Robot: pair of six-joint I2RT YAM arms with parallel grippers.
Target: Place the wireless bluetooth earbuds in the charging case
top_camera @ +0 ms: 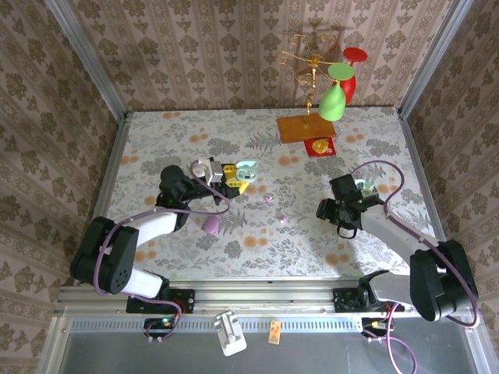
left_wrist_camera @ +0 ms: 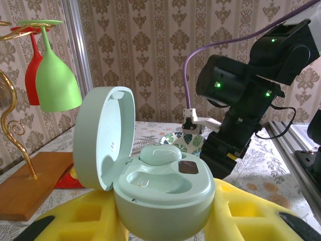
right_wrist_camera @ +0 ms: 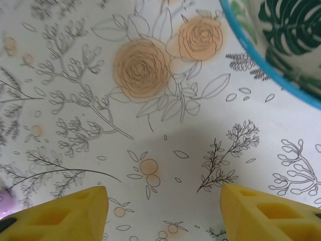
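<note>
My left gripper (left_wrist_camera: 165, 221) is shut on the mint charging case (left_wrist_camera: 160, 191), yellow fingers (left_wrist_camera: 261, 211) on either side of its base. The lid (left_wrist_camera: 103, 135) stands open to the left. A rounded mint piece (left_wrist_camera: 160, 154) sits in the far socket and the near socket is empty. From above, that gripper (top_camera: 231, 178) holds the case (top_camera: 246, 167) left of centre. Two tiny pink earbuds (top_camera: 268, 199) (top_camera: 284, 219) lie on the cloth between the arms. My right gripper (top_camera: 322, 210) hovers right of them, open, with only bare cloth between its fingertips (right_wrist_camera: 163, 211).
A lilac oval case (top_camera: 211, 225) lies near the left arm. A leaf-patterned dish (right_wrist_camera: 281, 45) sits beside the right gripper. At the back stand a gold rack with green (top_camera: 333, 100) and red glasses, an orange board (top_camera: 306, 127) and a red card (top_camera: 320, 146).
</note>
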